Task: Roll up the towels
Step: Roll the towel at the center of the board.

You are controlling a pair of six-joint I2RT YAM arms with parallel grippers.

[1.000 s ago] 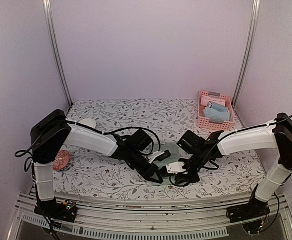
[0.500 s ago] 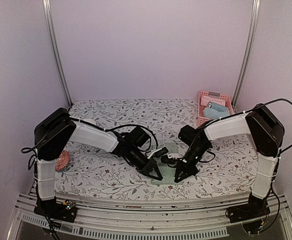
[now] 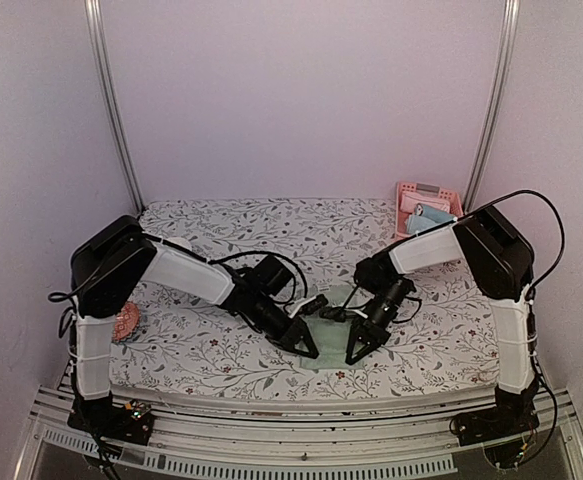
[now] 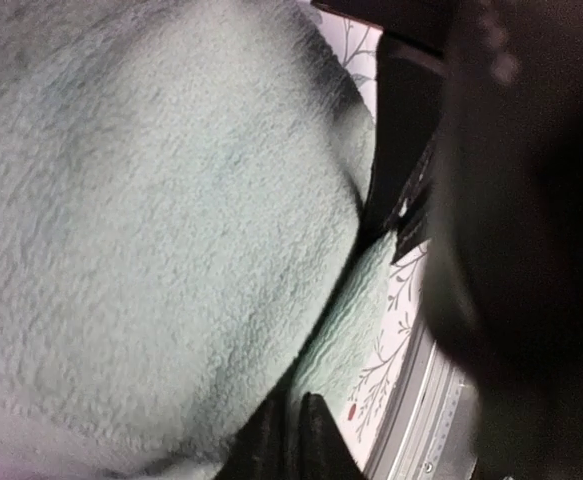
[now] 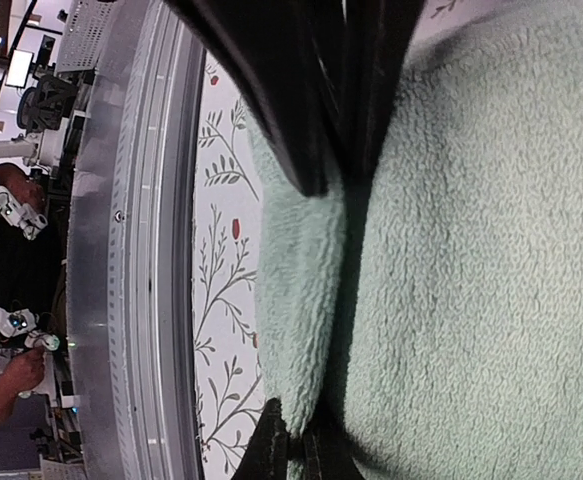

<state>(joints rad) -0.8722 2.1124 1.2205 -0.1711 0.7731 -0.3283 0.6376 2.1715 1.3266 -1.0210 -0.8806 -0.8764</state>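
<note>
Tabletop (image 3: 221, 225): arms (image 3: 186, 275) (image 3: 431, 250) low, seemingly on towel (image 3: 328, 348)

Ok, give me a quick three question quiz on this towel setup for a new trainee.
1. Which towel are the left hand and right hand working on: A, light blue; B, green?
2. True or false: the pink basket stands at the near left.
3. What colour is the towel lying in the basket?
Key: 1 B, the green towel. 2 false, it stands at the far right. 3 it is the light blue towel.
</note>
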